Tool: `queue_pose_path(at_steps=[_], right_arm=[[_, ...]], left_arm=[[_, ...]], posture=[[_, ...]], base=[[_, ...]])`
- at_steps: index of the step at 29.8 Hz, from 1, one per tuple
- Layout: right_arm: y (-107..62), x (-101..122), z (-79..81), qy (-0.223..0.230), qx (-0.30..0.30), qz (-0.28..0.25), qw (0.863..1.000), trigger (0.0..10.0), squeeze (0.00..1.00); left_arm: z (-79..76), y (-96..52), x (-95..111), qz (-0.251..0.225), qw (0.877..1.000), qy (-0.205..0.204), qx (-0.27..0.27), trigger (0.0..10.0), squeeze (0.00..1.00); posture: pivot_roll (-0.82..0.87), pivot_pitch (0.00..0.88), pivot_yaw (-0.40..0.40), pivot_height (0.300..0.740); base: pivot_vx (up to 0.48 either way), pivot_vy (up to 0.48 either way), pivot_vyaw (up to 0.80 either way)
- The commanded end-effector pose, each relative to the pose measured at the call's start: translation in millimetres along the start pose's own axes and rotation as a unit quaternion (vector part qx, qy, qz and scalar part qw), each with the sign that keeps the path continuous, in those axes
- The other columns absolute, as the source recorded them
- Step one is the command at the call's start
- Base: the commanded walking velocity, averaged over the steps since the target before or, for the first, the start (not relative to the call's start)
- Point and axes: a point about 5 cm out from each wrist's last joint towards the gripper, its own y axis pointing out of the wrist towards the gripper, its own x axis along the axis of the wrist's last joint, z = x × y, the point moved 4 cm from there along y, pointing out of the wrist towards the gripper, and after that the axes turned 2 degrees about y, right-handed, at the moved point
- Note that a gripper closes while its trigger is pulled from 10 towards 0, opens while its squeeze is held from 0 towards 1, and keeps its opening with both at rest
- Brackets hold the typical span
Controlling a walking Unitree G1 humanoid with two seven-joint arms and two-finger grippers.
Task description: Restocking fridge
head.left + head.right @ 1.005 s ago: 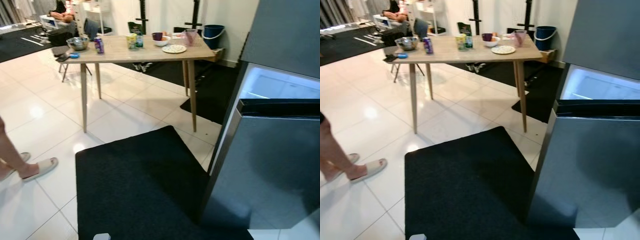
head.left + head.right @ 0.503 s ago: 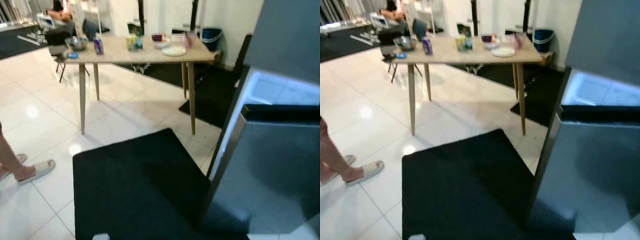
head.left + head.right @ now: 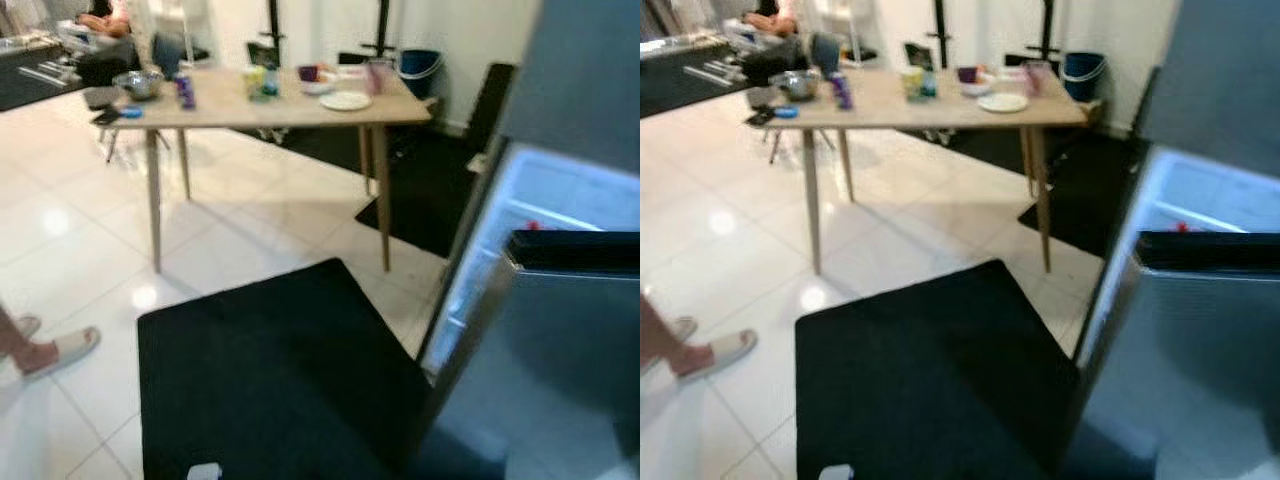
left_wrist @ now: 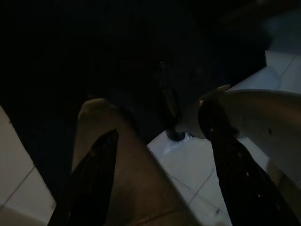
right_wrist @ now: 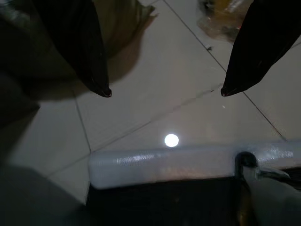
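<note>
Left eye view — wooden table [image 3: 300, 108] on white tiles, black mat [image 3: 270, 380]; both hands apart.

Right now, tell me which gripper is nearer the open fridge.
Right, probably. The fridge stands on the robot's right; the right gripper hangs over white tile on that side, the left gripper over the edge of the black mat, farther off.

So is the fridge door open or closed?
Open. The dark fridge door swings out toward the black mat, and behind its top edge you can see the bright white inside of the fridge.
</note>
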Motion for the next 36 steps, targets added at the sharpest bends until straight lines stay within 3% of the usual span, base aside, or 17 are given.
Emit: queue_pose_path(at_steps=[1, 14, 21, 27, 28, 36], right_arm=[[-0.8, -5.4, 0.6, 0.005, 0.001, 0.005, 1.0, 10.0, 0.0], [-0.6, -5.1, 1.7, 0.005, 0.002, 0.004, 1.0, 10.0, 0.0], [-1.3, -7.5, -4.5, 0.012, -0.013, 0.011, 1.0, 10.0, 0.0], [-5.5, -8.1, -34.4, 0.039, -0.08, 0.017, 0.996, 10.0, 0.0], [-7.8, -4.2, -48.4, 0.054, -0.107, 0.012, 0.993, 10.0, 0.0], [-15.9, 5.2, -83.2, 0.107, -0.162, 0.0, 0.981, 10.0, 0.0]], left_arm=[[0.0, -1.6, -10.6, 0.02, 1.0, 0.0, 0.0, 10.0, 0.0], [0.4, -1.7, -10.0, 0.019, 1.0, 0.002, 0.0, 10.0, 0.0], [3.3, -1.8, -8.8, 0.019, 1.0, -0.004, 0.011, 10.0, 0.0], [2.2, -1.4, -8.3, 0.02, 1.0, 0.0, 0.006, 10.0, 0.0], [1.9, -1.3, -8.2, 0.02, 1.0, 0.001, 0.005, 10.0, 0.0], [0.9, -0.9, -7.5, 0.022, 1.0, 0.005, 0.002, 10.0, 0.0]], posture=[[-0.19, 0.06, 0.013, 0.74], [-0.18, 0.06, 0.015, 0.74], [-0.19, 0.056, 0.015, 0.74], [-0.18, 0.05, 0.017, 0.74], [-0.19, 0.048, 0.018, 0.74], [-0.19, 0.045, 0.02, 0.74]], base=[[0.27, 0.0, 0.0], [0.269, 0.0, 0.0], [0.0, 0.0, 0.0], [0.0, 0.0, 0.0], [0.0, 0.0, 0.0], [0.0, 0.0, -0.15]])
